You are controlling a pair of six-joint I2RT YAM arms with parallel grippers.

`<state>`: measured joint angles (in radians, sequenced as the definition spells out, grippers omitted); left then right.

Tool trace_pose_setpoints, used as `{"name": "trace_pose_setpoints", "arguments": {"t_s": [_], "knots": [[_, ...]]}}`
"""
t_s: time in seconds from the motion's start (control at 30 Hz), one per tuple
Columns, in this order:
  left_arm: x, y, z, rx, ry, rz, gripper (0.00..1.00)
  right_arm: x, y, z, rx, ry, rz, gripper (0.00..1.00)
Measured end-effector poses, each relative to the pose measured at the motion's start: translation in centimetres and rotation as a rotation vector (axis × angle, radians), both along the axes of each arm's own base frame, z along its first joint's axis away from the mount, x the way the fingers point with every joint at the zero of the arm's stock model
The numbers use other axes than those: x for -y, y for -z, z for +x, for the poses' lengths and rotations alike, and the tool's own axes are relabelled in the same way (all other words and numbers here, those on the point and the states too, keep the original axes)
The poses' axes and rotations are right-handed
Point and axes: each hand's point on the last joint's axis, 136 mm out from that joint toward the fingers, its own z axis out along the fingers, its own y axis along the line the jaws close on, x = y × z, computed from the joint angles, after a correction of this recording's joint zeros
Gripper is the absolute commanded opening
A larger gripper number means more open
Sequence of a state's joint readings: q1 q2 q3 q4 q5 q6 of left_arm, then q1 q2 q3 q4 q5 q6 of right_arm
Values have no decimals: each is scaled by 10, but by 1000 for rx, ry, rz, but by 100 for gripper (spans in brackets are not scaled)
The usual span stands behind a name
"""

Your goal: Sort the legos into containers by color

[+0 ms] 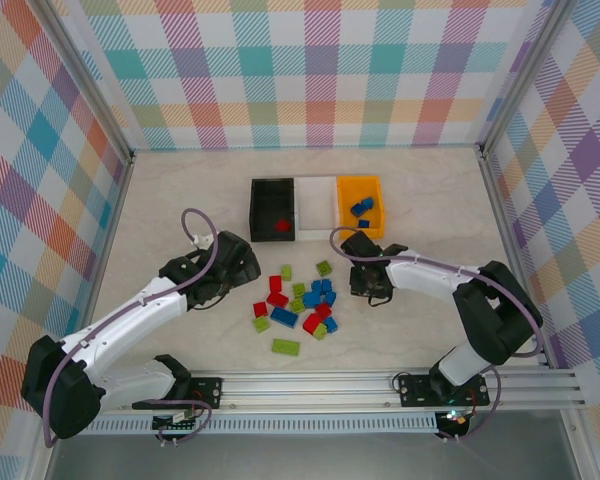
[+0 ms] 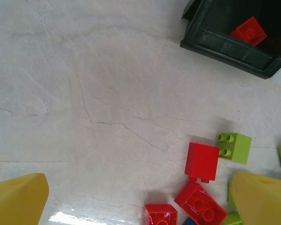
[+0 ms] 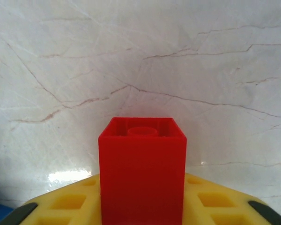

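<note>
The legos lie in a loose pile (image 1: 300, 300) of red, blue and lime bricks at mid-table. The containers stand behind it: black (image 1: 255, 210), white (image 1: 316, 190), orange (image 1: 360, 181). One red brick (image 1: 283, 225) lies in the black bin, and blue bricks (image 1: 362, 208) lie in the orange one. My right gripper (image 3: 141, 192) is shut on a red brick (image 3: 141, 159), hollow underside facing away, over bare table right of the pile (image 1: 368, 280). My left gripper (image 2: 138, 190) is open beside the pile's left edge, with red bricks (image 2: 202, 161) and a lime one (image 2: 234, 147) ahead of it.
The black bin's corner (image 2: 225, 49) shows at the upper right of the left wrist view, with the red brick (image 2: 248, 31) inside. Checked walls close the table at the back and both sides. A metal rail (image 1: 380, 385) runs along the near edge.
</note>
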<state>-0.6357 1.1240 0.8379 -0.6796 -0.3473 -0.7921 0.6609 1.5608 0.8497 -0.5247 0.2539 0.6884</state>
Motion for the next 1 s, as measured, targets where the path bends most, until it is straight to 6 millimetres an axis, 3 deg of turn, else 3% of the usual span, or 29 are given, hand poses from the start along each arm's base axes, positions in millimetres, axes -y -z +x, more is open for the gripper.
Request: {"name": "trace_pose_setpoints", "arguments": {"t_s": [0.1, 0.2, 0.37, 0.47, 0.57, 0.73, 0.87, 0.93, 1.0], "knots": [[-2, 1, -1, -2, -3, 2, 100, -4, -10, 4, 18, -39, 2, 32], [-5, 4, -4, -6, -7, 7, 100, -25, -40, 19, 80, -110, 36, 32], [-12, 9, -12, -24, -15, 15, 100, -99, -123, 72, 255, -238, 207, 33], [-16, 9, -17, -34, -21, 20, 100, -144, -146, 107, 311, -294, 276, 33], [-19, 6, -21, -35, -25, 16, 100, -183, -142, 139, 317, -342, 304, 34], [-20, 8, -28, -49, -21, 1, 100, -226, -117, 181, 299, -380, 307, 37], [-19, 18, -34, -92, -6, -1, 100, -242, -98, 200, 275, -381, 287, 51], [-16, 23, -36, -118, 8, -3, 100, -245, -93, 205, 271, -380, 277, 64], [-12, 28, -38, -145, 27, -5, 100, -245, -94, 207, 271, -387, 267, 69]]}}
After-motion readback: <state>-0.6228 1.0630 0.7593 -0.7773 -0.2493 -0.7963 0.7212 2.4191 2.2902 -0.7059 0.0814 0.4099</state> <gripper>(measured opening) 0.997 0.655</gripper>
